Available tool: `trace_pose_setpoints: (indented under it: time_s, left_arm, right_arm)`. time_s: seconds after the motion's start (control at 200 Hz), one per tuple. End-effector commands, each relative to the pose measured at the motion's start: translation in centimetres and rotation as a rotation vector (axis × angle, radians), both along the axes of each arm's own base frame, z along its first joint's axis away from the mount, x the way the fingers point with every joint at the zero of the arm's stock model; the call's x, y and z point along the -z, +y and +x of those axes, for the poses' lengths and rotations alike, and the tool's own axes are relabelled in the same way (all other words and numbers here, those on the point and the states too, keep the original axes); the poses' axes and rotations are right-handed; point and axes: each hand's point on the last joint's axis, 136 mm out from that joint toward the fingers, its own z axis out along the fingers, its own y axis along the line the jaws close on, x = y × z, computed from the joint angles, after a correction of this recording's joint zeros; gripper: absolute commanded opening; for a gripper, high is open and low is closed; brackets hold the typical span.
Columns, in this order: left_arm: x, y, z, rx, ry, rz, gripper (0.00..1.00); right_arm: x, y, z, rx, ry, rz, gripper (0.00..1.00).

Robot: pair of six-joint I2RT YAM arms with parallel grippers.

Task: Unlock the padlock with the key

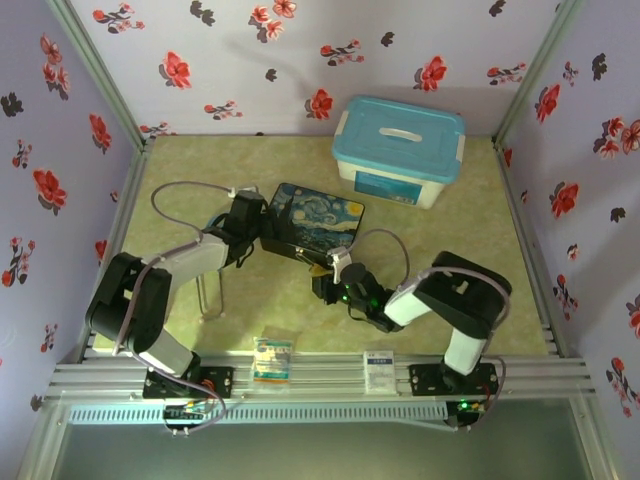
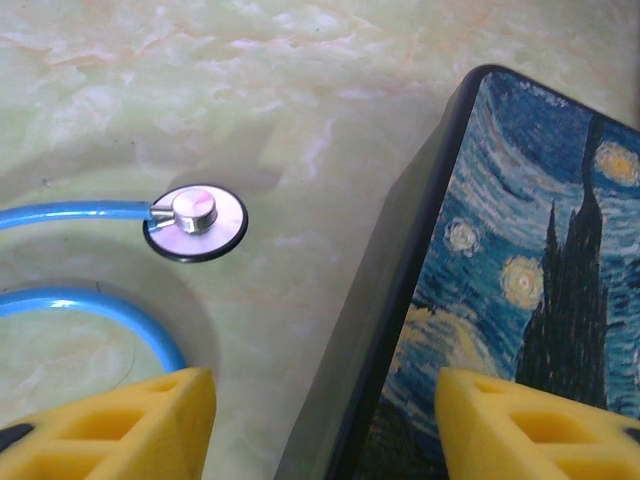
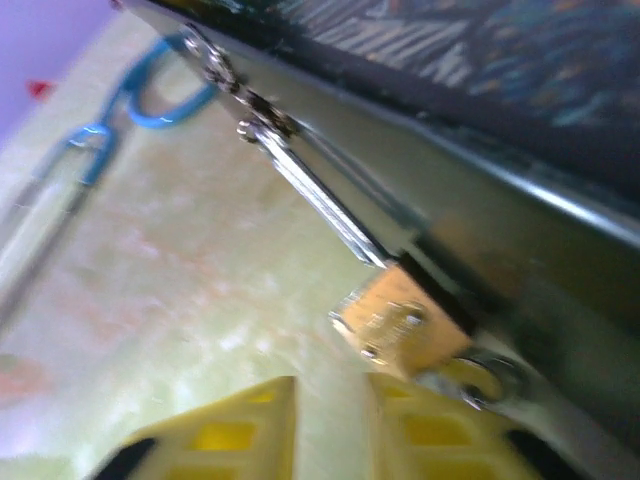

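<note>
Lining up on the lock was the step in hand, I'd say. The small brass-gold padlock (image 3: pixel 405 325) hung by its thin silver shackle off the metal fittings on a side wall of the dark rectangular starry-night-print box (image 1: pixel 318 218). That wall faced the near edge of the pale green marbled counter (image 1: pixel 480 230), roughly midway between its left and right edges. The right tool (image 3: pixel 330 400) sat just beside the lock, yellow fingers (image 3: pixel 240 430) part open with a clear gap between. Blurry shot, but the tiny silvery metal key looked to be already in the lock's end.

The left tool (image 2: pixel 325 430) was spread wide and gripping nothing, straddling the box's left wall, one finger over the painted lid and the other over bare counter. Looked set to brace the box. A blue-tubed stethoscope (image 2: pixel 195 222) with a round metal head lay near it on the counter's left side, clear of the box. A white plastic bin (image 1: pixel 398 150) with a light-blue lid sat toward the far right corner, well apart.

Next move, my guess: clamp the box so it can't slide, then grip the key's head and twist. That lock dangles, so it'd probably swing away if twisted off-centre.
</note>
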Motion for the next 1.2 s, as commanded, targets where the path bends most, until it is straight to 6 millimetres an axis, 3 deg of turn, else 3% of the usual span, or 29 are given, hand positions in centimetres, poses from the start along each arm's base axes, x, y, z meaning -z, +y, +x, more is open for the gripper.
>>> trace_pose_setpoints:
  time_s: [0.0, 0.125, 0.315, 0.51, 0.57, 0.635, 0.695, 0.87, 0.975, 1.035, 1.195]
  left_arm:
    - [0.8, 0.0, -1.4, 0.027, 0.053, 0.016, 0.64]
    - [1.7, -1.1, -1.4, 0.053, 0.077, -0.025, 0.64]
    - [2.6, -1.6, -2.1, 0.058, 0.089, -0.069, 0.62]
    - [3.3, -1.5, -2.1, 0.058, 0.099, -0.058, 0.61]
    - [3.4, -1.5, -2.1, 0.06, 0.102, -0.054, 0.61]
    - [3.5, -1.5, -2.1, 0.059, 0.106, -0.057, 0.61]
    - [3.4, -1.6, -2.2, 0.058, 0.102, -0.061, 0.61]
    - [2.8, -1.6, -2.4, 0.059, 0.091, -0.073, 0.6]
    - [2.0, -1.8, -2.3, 0.065, 0.076, -0.08, 0.59]
    - [1.9, -1.9, -2.3, 0.069, 0.072, -0.079, 0.57]
    - [2.1, -2.3, -2.4, 0.08, 0.083, -0.071, 0.55]
  right_arm:
    - [-0.9, -2.4, 0.7, 0.102, -0.145, -0.37, 0.35]
    - [-0.7, -2.5, 1.4, 0.115, -0.176, -0.531, 0.49]
    - [0.0, -2.7, 4.0, 0.226, -0.229, -0.725, 0.52]
    - [2.0, -1.7, 4.8, 0.215, -0.269, -0.867, 0.5]
    - [2.3, -1.4, 4.8, 0.201, -0.266, -0.85, 0.42]
    - [3.0, -1.3, 4.8, 0.177, -0.226, -0.827, 0.27]
    - [3.4, -1.6, 4.4, 0.162, -0.183, -0.777, 0.21]
    - [2.1, -0.9, 2.4, 0.069, -0.077, -0.476, 0.18]
    - [1.2, -0.3, 2.1, 0.011, 0.018, -0.293, 0.11]
    - [1.0, -0.3, 2.2, 0.004, 0.042, -0.242, 0.06]
    - [0.5, -0.7, 1.6, -0.004, 0.069, -0.145, 0.07]
